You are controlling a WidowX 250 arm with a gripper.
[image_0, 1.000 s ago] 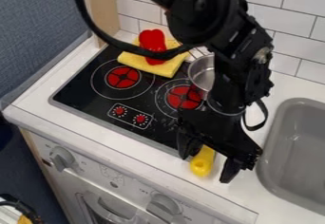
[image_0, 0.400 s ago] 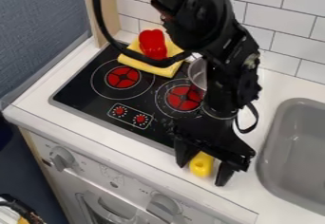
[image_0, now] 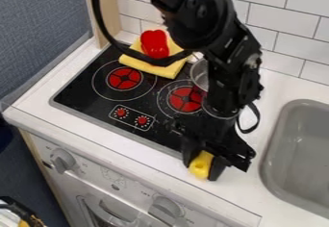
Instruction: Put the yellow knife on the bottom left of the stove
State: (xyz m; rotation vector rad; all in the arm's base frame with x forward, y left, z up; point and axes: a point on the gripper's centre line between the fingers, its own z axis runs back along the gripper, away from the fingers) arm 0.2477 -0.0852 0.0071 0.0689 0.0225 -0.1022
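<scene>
Closed in since the earlier frame, now gripping the yellow knife [image_0: 202,163] with the end effector [image_0: 201,171], at five o'clock from the black stove [image_0: 82,94], over the white table [image_0: 243,188]

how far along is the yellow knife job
Only the grasp is done, it seems: the tool is down at the yellow knife and closed on it. In hand: the knife, between the fingers over the counter, just off the near edge of the stove. Left: carrying it to the stove's bottom left, setting it down and letting go.
</scene>
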